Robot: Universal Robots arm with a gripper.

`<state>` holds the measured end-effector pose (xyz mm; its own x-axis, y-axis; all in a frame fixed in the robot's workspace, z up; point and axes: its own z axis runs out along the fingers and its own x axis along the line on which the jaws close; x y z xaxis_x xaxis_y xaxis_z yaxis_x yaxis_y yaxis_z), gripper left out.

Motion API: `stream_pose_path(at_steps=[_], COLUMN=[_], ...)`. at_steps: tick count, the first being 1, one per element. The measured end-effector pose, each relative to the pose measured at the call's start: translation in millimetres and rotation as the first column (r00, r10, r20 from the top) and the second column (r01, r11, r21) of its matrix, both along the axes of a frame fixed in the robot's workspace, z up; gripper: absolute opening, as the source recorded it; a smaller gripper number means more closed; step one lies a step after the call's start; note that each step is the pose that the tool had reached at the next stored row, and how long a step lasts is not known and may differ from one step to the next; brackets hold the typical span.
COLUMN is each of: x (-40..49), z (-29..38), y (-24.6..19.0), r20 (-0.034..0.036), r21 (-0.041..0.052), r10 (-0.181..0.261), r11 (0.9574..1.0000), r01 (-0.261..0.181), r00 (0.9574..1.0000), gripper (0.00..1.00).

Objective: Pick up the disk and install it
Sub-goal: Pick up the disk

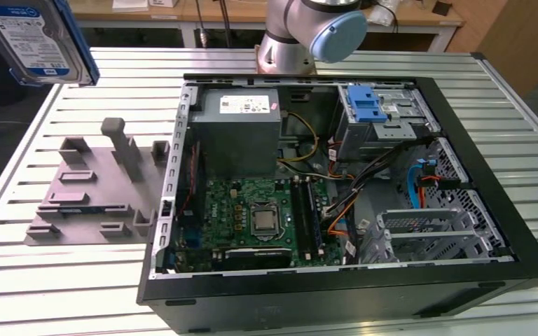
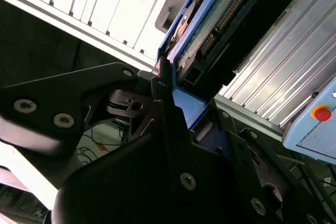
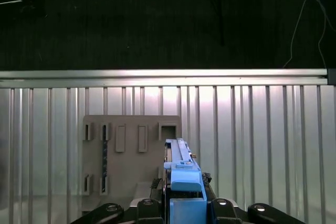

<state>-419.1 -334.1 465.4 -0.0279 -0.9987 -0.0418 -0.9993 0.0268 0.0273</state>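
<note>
The black gripper (image 3: 181, 205) is clamped shut on the flat silver disk with blue plastic rails (image 1: 31, 35). It holds the disk in the air above the slatted metal tabletop (image 1: 64, 280), near the edge where the grey plastic fixture block (image 1: 92, 189) lies.

so the open PC case (image 1: 344, 297) lies on the tabletop (image 1: 54, 294), with the fixture block (image 1: 92, 189) just beside it on the exterior view's left. inside the case, the motherboard (image 1: 260, 217) sits in front of the power supply (image 1: 239, 133), and the drive cage (image 1: 381, 115) is off to the exterior view's right. the disk (image 1: 36, 38) sits in the hand (image 3: 185, 211), up off the tabletop on the fixture block's side
</note>
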Motion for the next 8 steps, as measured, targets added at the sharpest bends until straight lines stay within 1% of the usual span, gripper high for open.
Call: stream_pose_path(at_steps=[1, 3, 6, 8], x=[0.0, 0.1, 0.1, 0.2], z=[-0.1, 0.0, -0.1, -0.2], y=[-1.4, -5.5, -14.0, -17.9], r20=[0.0002, 0.0000, 0.0002, 0.0002], r21=[0.0001, 0.0001, 0.0001, 0.0001], r10=[0.000, 0.000, 0.000, 0.000], r11=[1.0000, 1.0000, 1.0000, 1.0000], r01=[0.000, 0.000, 0.000, 0.000], r00=[1.0000, 1.0000, 1.0000, 1.0000], gripper=[0.36, 0.36, 0.36, 0.36])
